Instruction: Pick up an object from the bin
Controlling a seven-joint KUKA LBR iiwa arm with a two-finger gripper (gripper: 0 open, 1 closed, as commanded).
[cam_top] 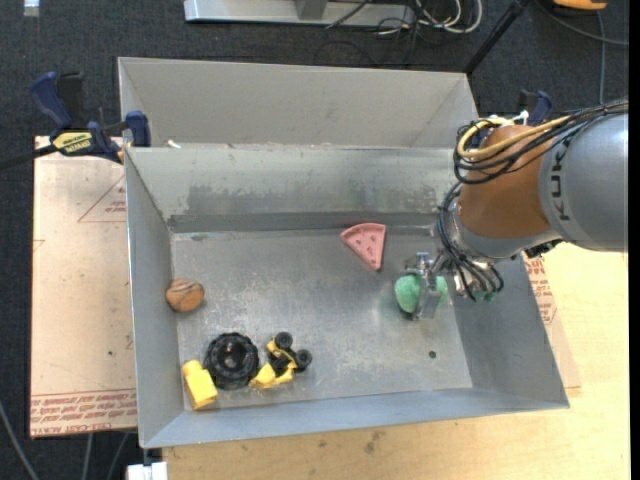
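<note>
Pincer [429, 290] just beside green lump [406, 294] — small, rounded.

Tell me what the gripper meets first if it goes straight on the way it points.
Most likely the small green rounded object, right beneath the gripper in the right of the grey metal bin. Depth is unclear; it might miss onto the floor.

Floor: dark carpet [60, 18].
Far side: grey metal stand foot [300, 6], tangled cables [445, 3].
Near right corner: pale wooden tabletop [600, 438].
</note>
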